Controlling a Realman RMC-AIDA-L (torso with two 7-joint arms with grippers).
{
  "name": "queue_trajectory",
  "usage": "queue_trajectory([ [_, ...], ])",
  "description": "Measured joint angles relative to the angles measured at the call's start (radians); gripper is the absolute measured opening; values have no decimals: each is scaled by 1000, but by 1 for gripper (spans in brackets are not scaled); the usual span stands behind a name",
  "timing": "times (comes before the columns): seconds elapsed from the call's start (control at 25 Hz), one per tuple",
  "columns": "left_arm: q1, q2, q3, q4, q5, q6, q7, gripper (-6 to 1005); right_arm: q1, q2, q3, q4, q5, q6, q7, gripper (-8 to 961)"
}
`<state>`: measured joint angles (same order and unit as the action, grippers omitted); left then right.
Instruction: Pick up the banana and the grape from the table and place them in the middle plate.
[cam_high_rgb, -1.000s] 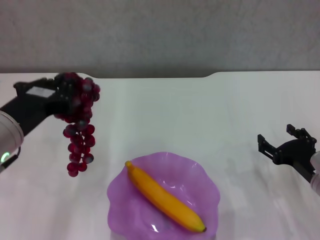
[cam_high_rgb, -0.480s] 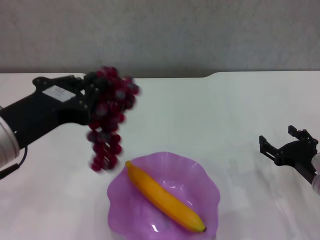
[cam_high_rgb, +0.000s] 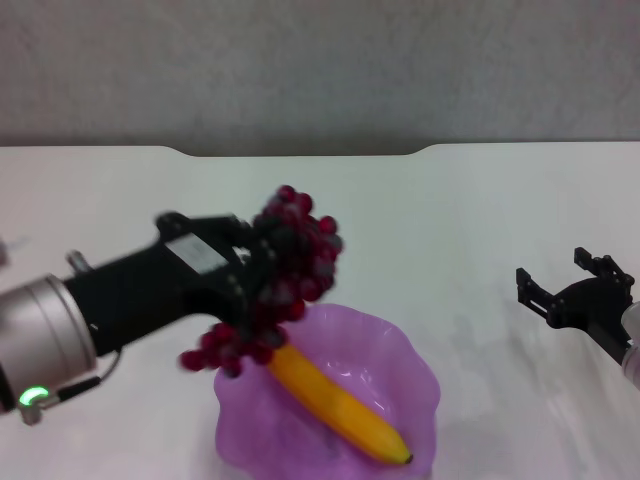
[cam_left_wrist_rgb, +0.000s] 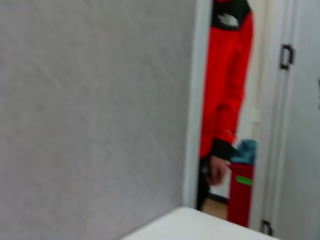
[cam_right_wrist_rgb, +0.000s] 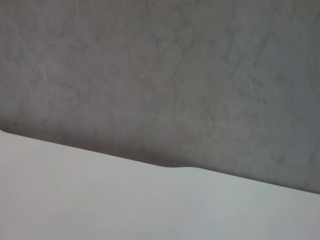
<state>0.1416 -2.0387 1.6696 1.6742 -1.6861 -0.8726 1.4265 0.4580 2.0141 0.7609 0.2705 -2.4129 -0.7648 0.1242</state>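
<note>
A: Nearest the camera in the head view, what lies in the middle plate (cam_high_rgb: 415, 385)?

B: The banana (cam_high_rgb: 335, 402), set diagonally across the translucent purple dish. Its dark tip rests at the near right rim; its other end runs up and to the left, under the fruit hanging above it.

A: And the grape (cam_high_rgb: 275, 275)?

B: Held in the air over the plate's far left rim. The dark red bunch hangs from the left gripper (cam_high_rgb: 250, 270), the upper berries massed around the black fingers and the lower berries trailing down toward the left, over the banana's far end. Whether any berry touches the banana or the rim cannot be told.

A: How do the jaws stand on that side?

B: Clamped on the bunch near its top; the berries hide most of the fingers. The arm, black with a silver cuff, reaches in from the near left.

A: The other arm?

B: The right gripper (cam_high_rgb: 565, 290) sits at the right edge, well apart from the plate, above bare surface (cam_high_rgb: 480, 230). Its jaws stand apart and hold nothing.

A: Farther back?

B: The white surface ends in a notched far edge against a grey wall (cam_high_rgb: 320, 70). The right wrist view shows that same edge and wall. The left wrist view shows a grey wall and, beyond a doorway, a person in a red jacket (cam_left_wrist_rgb: 225, 90).
</note>
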Motion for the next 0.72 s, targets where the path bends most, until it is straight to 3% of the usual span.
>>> queue_trajectory([
  [0.36,-52,-1,46,-118,-58,-13,110,115,0,0,0,1,0,-1,0,882],
  [0.72,-178,-3,56,-361,-121,11,215,114,2,2,0,3,0,-2,0,883],
])
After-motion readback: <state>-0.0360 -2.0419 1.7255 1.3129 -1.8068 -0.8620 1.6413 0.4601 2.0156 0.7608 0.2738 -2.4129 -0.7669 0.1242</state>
